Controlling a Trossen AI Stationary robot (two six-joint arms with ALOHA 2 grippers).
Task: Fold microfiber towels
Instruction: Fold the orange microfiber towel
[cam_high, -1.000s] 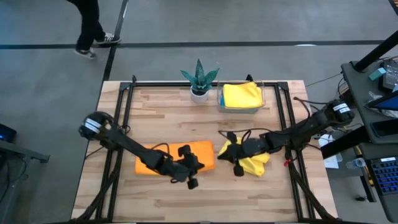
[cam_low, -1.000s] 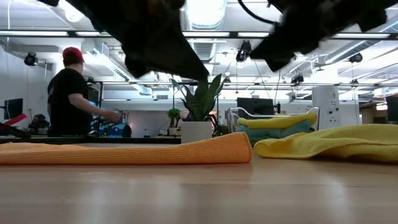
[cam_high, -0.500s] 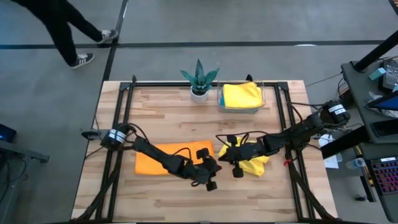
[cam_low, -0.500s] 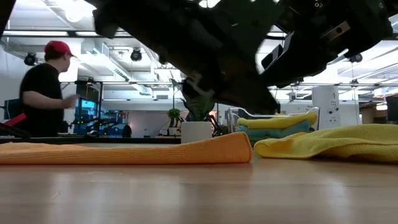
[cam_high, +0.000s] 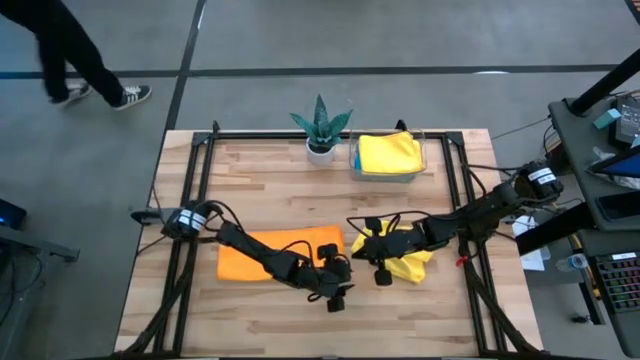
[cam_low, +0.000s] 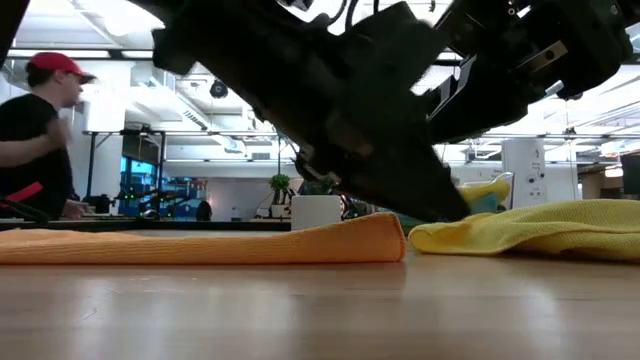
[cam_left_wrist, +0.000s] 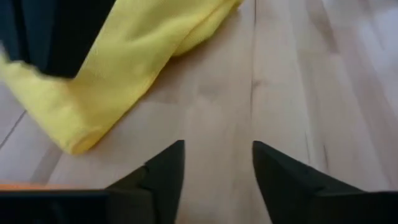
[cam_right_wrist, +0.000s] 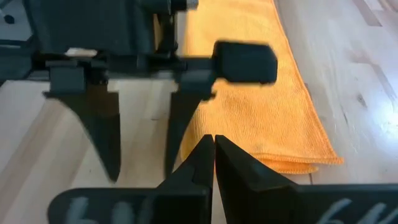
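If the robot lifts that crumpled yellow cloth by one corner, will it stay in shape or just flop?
The yellow cloth would probably flop: it already lies in soft rumpled folds. It looks light, so a push would likely bunch it rather than slide it whole across the wooden table.

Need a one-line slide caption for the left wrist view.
Left hand, open and empty, over bare table beside the crumpled yellow towel.

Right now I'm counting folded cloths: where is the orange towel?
In the high view the orange towel lies folded flat left of centre, partly under the left arm, with the crumpled yellow towel to its right.
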